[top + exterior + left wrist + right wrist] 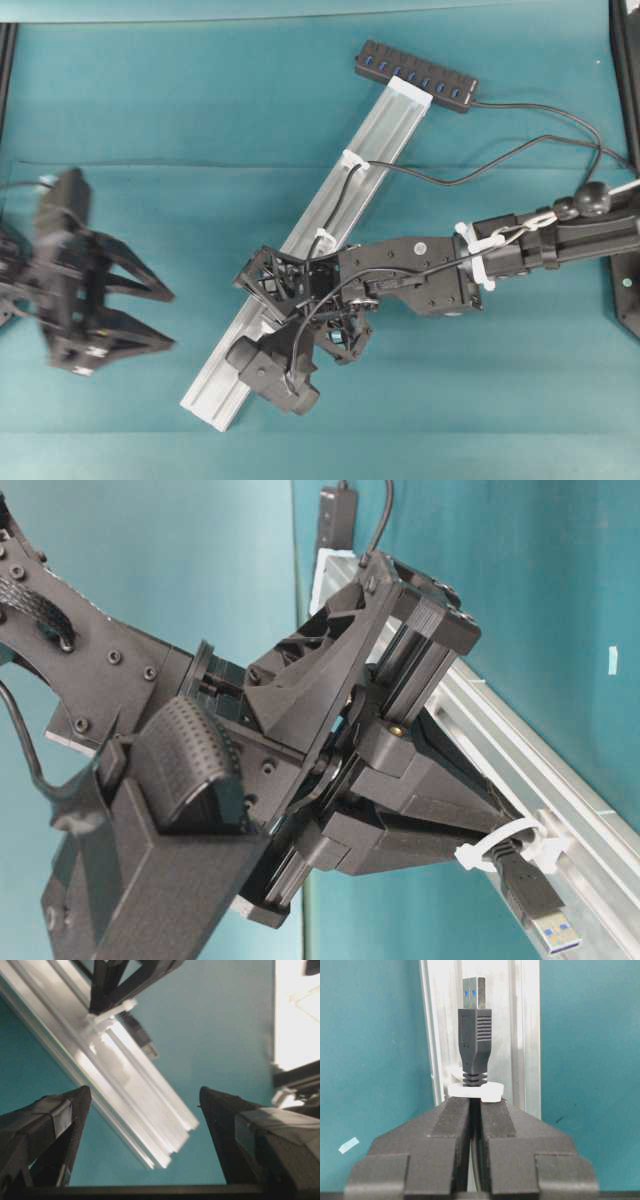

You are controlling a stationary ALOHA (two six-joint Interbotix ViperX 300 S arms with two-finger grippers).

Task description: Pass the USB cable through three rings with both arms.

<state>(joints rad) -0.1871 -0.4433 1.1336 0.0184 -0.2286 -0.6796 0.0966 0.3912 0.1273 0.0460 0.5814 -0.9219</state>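
Note:
The silver rail (375, 130) lies diagonally on the teal table, with white rings (353, 160) (325, 240) clipped along it. From the right, the black USB cable (450, 180) runs through those two rings. My right gripper (268, 290) sits over the rail's lower part, covering a further ring in the overhead view. In the right wrist view this gripper (476, 1102) is shut on the cable just behind a white ring (487, 1091), and the plug (476, 1035) sticks out past it. My left gripper (168, 318) is open left of the rail, holding nothing. In its wrist view the plug (140, 1035) and the rail end (165, 1135) lie ahead.
A black multi-port hub (415, 75) sits at the rail's far end, and the cable loops out from it toward the right edge (598, 140). A black frame post (625, 250) stands at the right. Teal table surface (120, 120) surrounds the rail.

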